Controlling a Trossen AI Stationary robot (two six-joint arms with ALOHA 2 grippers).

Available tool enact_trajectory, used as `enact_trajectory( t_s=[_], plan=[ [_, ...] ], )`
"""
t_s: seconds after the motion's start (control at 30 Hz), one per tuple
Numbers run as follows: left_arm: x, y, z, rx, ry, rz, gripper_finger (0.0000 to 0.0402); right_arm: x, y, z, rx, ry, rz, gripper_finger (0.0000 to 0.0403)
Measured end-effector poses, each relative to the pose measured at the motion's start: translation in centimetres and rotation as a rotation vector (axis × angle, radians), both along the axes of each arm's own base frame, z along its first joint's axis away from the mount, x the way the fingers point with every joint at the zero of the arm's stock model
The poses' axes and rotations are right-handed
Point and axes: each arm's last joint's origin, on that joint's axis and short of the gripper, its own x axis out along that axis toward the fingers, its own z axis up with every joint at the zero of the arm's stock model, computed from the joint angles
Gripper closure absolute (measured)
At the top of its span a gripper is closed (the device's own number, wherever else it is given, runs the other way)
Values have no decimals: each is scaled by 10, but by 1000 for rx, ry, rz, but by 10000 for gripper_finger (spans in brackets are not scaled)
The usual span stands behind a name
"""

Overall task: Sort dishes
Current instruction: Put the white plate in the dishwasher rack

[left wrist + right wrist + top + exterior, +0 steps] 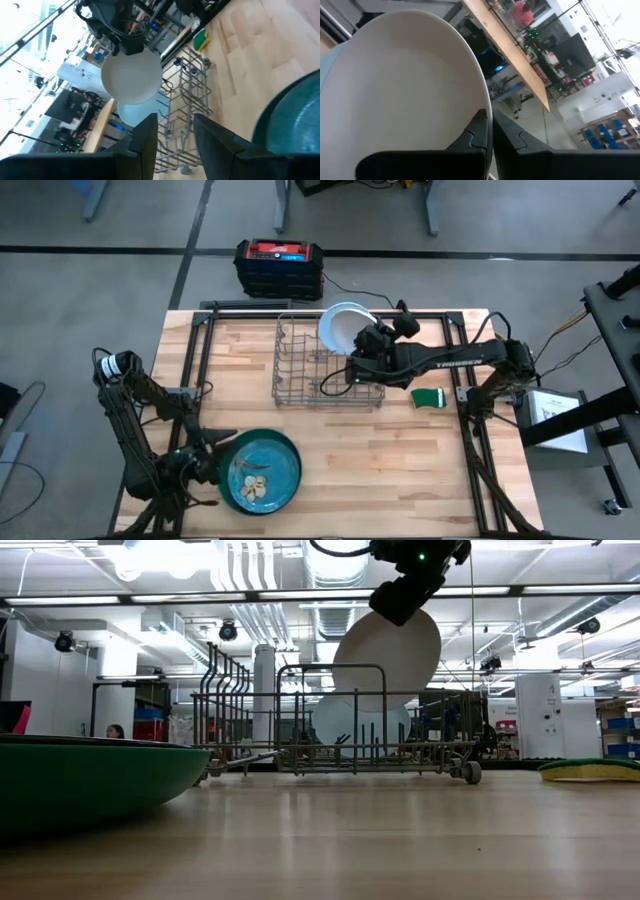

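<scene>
The grey wire rack (328,367) stands on the wooden table (400,470), toward its far side. Inside the rack a pale blue plate (360,728) stands on its edge between the wires. Above it hangs the white plate (388,655), tilted, with its lower part just over the top wires of the rack; I cannot tell if it touches them. In the high view this white plate (345,327) shows at the far right corner of the rack.

The right gripper (489,131) is closed on the rim of the white plate (405,95), one finger on each side of the rim, and it holds the plate up in the air.

Near the front left of the table lies the large dark green plate (232,476), and the teal plate with a light motif (258,472) lies in it. The left gripper (175,135) is well above the table, in the high view at the green plate's left edge. Its fingers stand a little apart, and nothing shows between them in the left wrist view.

A green sponge (431,397) lies on the table to the right of the rack, apart from it.
</scene>
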Motion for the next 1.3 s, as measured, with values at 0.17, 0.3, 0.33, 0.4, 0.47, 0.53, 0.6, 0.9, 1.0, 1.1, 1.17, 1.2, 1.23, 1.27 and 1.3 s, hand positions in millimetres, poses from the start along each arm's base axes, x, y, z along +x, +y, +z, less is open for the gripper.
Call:
enact_trajectory(
  t_s=[0.17,0.3,0.33,0.4,0.47,0.53,0.6,0.9,1.0,1.1,1.17,1.2,1.23,1.27,1.3],
  plan=[
    [2,5,4,-15,-8,17,285,-1,0,0,-15,6,-3,403],
    [2,8,8,-32,-14,22,285,-1,1,0,-26,17,0,403],
    [2,9,9,-36,-16,22,285,-1,2,-1,-29,30,6,403],
    [1,10,10,-41,-18,22,285,-1,5,-2,-34,51,18,403],
    [1,10,11,-44,-19,22,285,-1,9,-6,-39,76,32,403],
    [1,11,11,-34,-13,19,285,0,12,-9,-40,85,42,403],
    [1,11,11,-29,-11,18,285,0,14,-13,-40,84,45,403],
    [1,11,11,-31,-12,18,285,5,16,-24,-15,18,25,403],
    [1,11,11,-31,-12,18,285,5,16,-24,-5,-23,13,403],
    [1,11,11,-31,-12,18,285,4,17,-22,36,-46,11,403],
    [1,11,11,-31,-12,18,285,1,18,-17,42,-78,-9,403],
    [1,11,11,-31,-12,18,285,-2,18,-13,43,-84,-19,403],
    [1,11,11,-32,-12,18,285,-4,18,-8,43,-81,-27,403],
    [1,11,11,-31,-12,18,285,-7,18,-2,41,-68,-31,403],
    [1,11,12,-31,-14,17,285,-9,19,3,39,-46,-30,403]
  ],
)
